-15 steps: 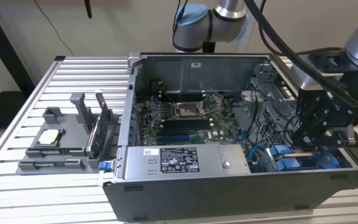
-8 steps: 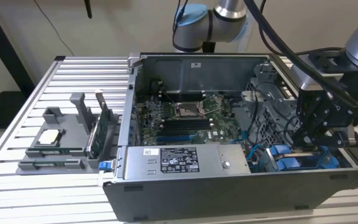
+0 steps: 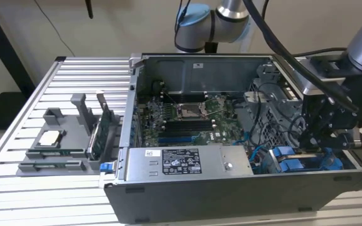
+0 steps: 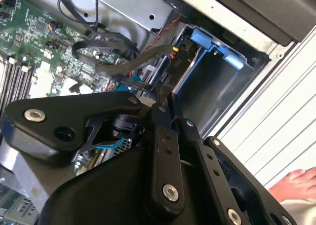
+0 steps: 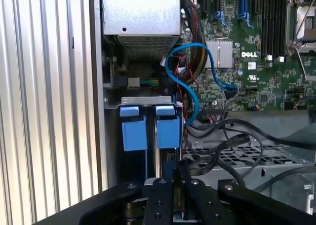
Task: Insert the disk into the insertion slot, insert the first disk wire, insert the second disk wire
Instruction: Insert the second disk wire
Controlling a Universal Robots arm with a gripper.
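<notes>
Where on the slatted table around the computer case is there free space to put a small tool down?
Bare slats lie behind the grey holder tray, toward the table's far edge, and in front of the tray. Between the tray and the open computer case it is narrow. Inside the case it is crowded: cables, blue carriers and the gripper.

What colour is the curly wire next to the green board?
Bright blue. The wire loops over the green board, best seen in the first wrist view.
</notes>
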